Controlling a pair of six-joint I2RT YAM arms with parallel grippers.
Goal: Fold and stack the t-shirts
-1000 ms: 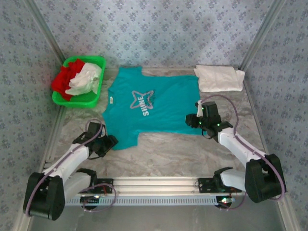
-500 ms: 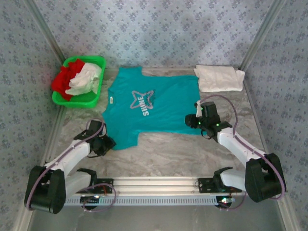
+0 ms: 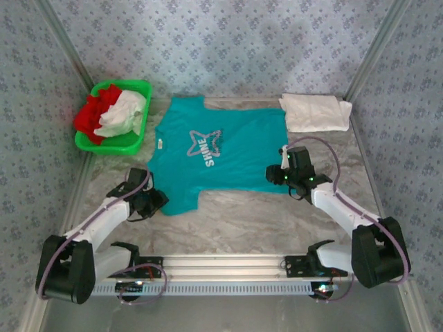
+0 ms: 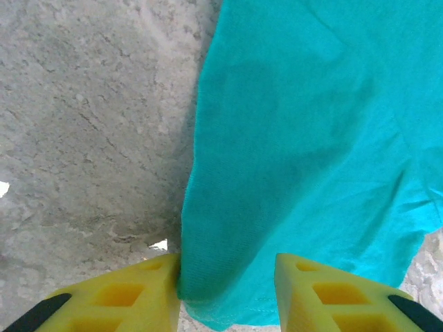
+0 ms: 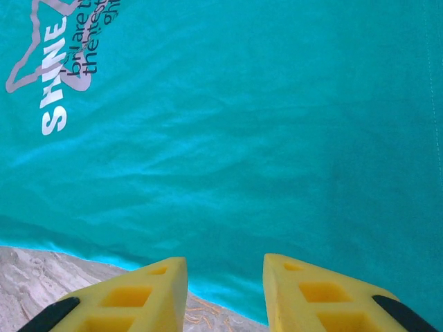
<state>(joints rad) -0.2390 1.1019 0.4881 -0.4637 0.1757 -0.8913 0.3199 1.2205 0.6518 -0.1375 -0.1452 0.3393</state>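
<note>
You have bare grey marble tabletop [image 3: 249,216] near you; a green plastic basket [image 3: 131,144] blocks far left, a folded white t-shirt [image 3: 315,113] far right.

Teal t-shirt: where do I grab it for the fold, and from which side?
Grip the teal t-shirt along its near edge: the near sleeve at the left gripper, and the hem edge at the right gripper. Come in from the near side, low; it lies flat, print up, so only the edges give cloth to pinch.
</note>
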